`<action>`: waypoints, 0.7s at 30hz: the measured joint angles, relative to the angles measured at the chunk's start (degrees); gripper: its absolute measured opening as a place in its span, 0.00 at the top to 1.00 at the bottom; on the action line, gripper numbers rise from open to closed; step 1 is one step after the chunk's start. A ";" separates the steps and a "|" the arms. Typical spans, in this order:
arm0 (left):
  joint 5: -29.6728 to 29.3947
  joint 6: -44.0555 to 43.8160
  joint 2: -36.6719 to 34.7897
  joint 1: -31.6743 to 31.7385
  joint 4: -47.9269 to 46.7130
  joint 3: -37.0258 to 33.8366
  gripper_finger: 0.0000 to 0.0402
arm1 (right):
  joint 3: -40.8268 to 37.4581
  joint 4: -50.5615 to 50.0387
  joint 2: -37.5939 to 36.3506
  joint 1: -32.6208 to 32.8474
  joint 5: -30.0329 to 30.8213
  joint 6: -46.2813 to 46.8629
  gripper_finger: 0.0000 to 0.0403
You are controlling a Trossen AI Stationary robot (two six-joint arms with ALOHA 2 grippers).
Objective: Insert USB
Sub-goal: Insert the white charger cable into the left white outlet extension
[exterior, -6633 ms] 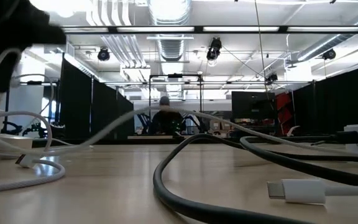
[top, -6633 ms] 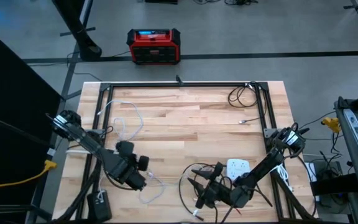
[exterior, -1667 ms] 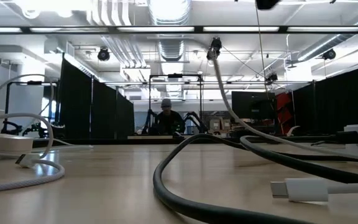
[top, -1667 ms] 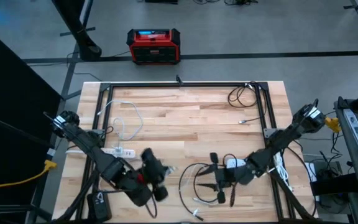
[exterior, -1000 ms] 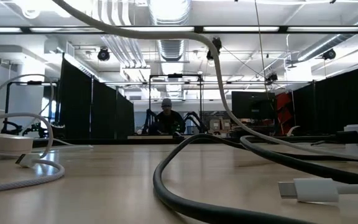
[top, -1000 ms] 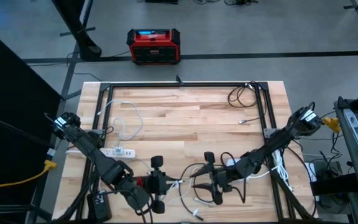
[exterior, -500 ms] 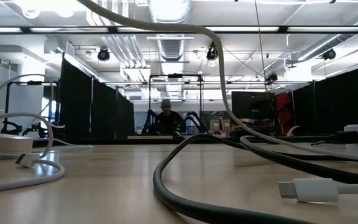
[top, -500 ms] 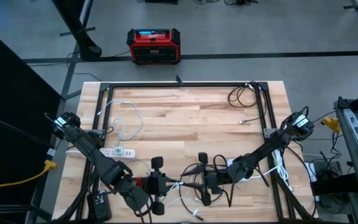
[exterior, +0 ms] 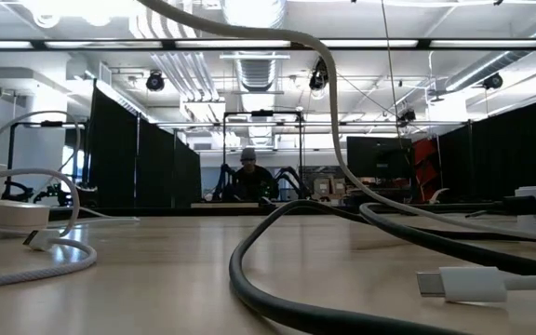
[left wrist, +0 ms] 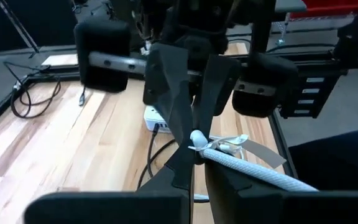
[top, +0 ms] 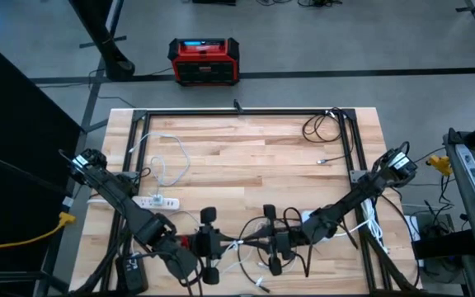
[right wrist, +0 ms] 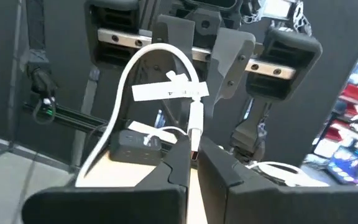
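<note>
Low in the frame's centre, near the bench's [top: 246,157] front edge, the left tool [top: 221,244] and right tool [top: 258,242] meet tip to tip, both clamped on the white USB cable [right wrist: 194,121]. The bench's upper half lies open.

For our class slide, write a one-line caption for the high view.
Left gripper and right gripper meet nose to nose, pinching a white USB cable above the wooden table.

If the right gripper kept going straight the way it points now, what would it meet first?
Most likely the left gripper. The right gripper faces it over the table's front edge, both with jaws shut on the white braided USB cable between them. Depth is hard to judge.
</note>
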 joint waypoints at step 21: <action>7.02 -4.67 0.79 1.90 -24.59 15.65 0.63 | 4.42 -17.84 -0.33 5.70 22.36 -22.70 1.00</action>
